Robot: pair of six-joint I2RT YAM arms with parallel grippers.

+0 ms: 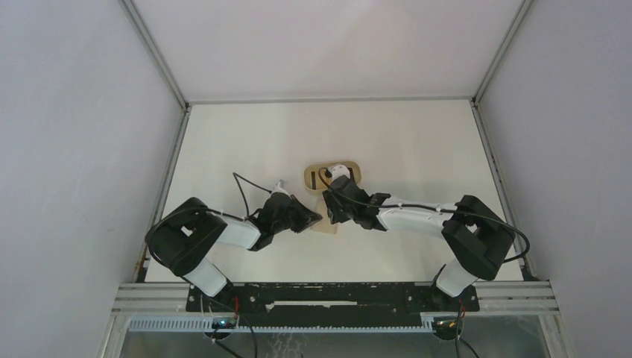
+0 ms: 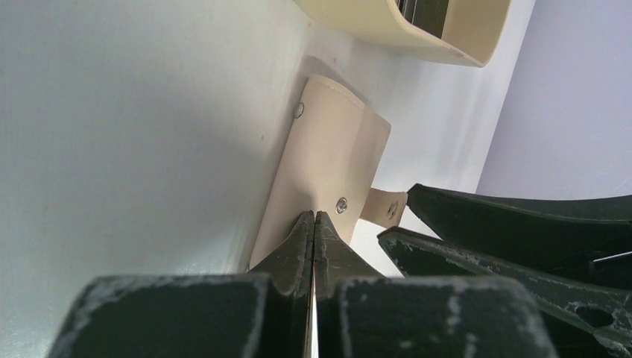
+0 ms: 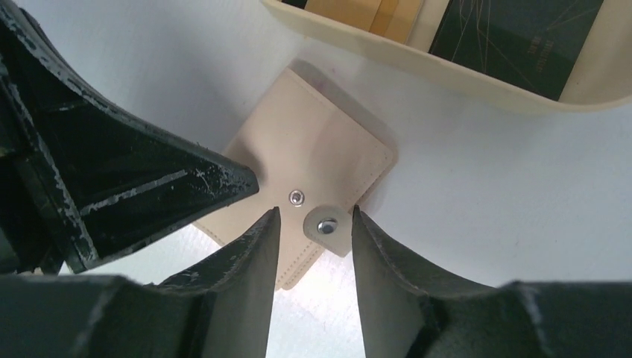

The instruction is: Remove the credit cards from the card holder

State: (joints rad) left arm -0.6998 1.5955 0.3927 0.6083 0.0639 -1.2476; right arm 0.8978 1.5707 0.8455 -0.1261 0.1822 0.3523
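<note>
**Spotter:** Where does the card holder lie from your jaws?

**Operator:** The card holder (image 3: 309,156) is flat on the counter (image 3: 484,209), folded. It sits just short of the tray (image 3: 447,73), between my left arm (image 1: 223,233) and right arm (image 1: 410,218). My left jaws are pressed together with nothing between them, and their tips rest on the holder's face beside the snap stud. My right jaws stand apart with the loose tab (image 3: 326,225) between them, and they are not pinched on it.

**Spotter:** Which way does it run?

**Operator:** The tab end points back at my right jaws, and the body runs away from those tips toward the tray. Both arms are at it, but only the right one is lined up on the tab.

**Spotter:** And the credit cards?

**Operator:** The two I can see, a black card (image 3: 518,37) and a tan card (image 3: 358,9), lie in the tray and not in the holder. I cannot tell whether anything is left inside the fold.

**Spotter:** So what comes next?

**Operator:** As I judge it, the right jaws would close on the tab and draw the flap back while the left jaws pin the face. If that pin is too light, I expect the holder to slide on the counter.
</note>
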